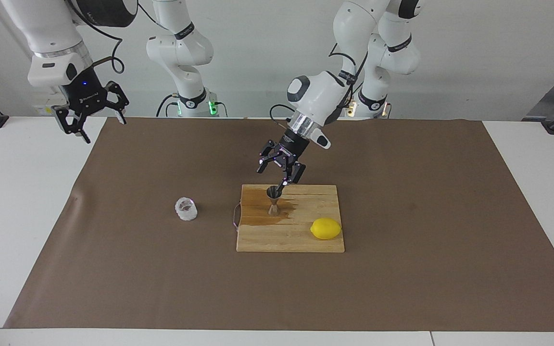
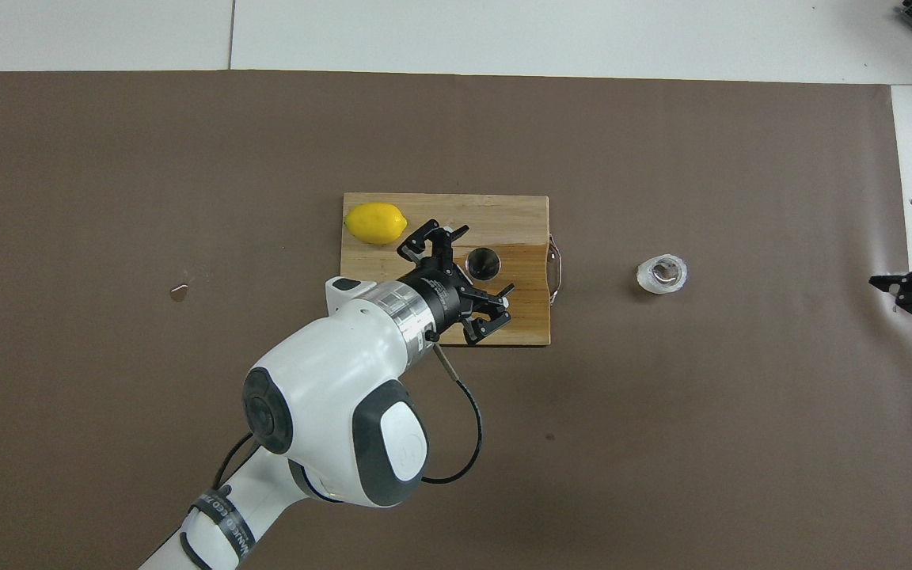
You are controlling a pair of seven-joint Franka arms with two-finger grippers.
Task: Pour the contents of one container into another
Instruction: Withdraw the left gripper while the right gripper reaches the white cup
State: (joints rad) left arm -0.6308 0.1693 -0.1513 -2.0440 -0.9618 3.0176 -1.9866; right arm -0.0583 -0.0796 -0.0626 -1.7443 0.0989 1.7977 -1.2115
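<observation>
Grippers first: the left gripper hangs over the wooden board, its 2 fingers spread wide, both tips clear above the steel jigger, which stands on a dark wet patch. The right gripper waits open above the mat's edge. Off the board, toward the right arm's end, sits the textured glass. Farthest out lies the lemon. Overhead, the jigger's open mouth shows. No lettering is readable.

I note: jigger shiny steel; tumbler clear faceted glass, whitish; board pale wood, part wet-dark and glossy; lemon smooth, waxy; mat matt brown paper-like; desk smooth white
</observation>
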